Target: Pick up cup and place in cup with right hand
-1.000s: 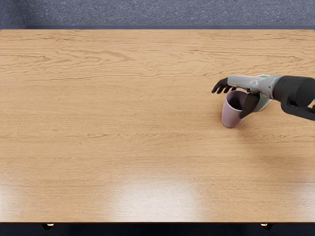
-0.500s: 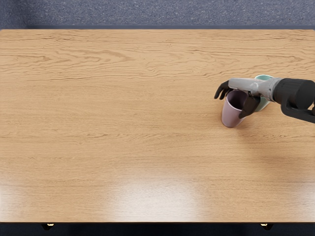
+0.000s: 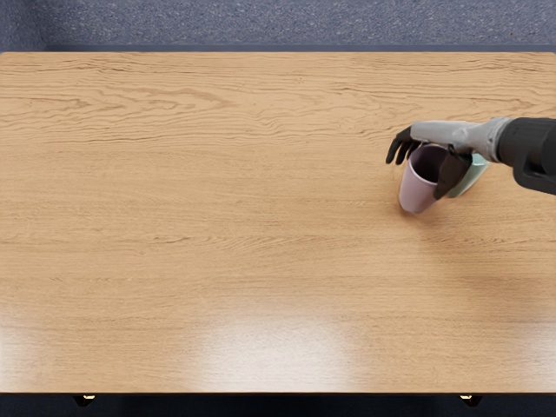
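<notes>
One right hand (image 3: 450, 133), grey across the back with black fingers (image 3: 400, 147), clamped on the pink cup (image 3: 418, 191); the fingers bend down at the cup's far side, a black thumb (image 3: 452, 174) lies against its side nearer the wrist. One black forearm (image 3: 532, 143), attached, entering from the right edge of the view. One pink cup, the piece in the grasp, tall and narrowing to the base, mouth upward, dark inside, pale at the rim; located over the right part of the table (image 3: 217, 226); whether its base touches the wood cannot be told. One mint-green cup (image 3: 472, 177), partly hidden by the hand and thumb, located just beside the pink one on the forearm side; the two are separate, neither inside the other, and whether their walls touch cannot be told. One table, light brown wood with visible grain, glossy toward the near edge. One floor (image 3: 261, 22), blue-grey and speckled, beyond the far edge.
</notes>
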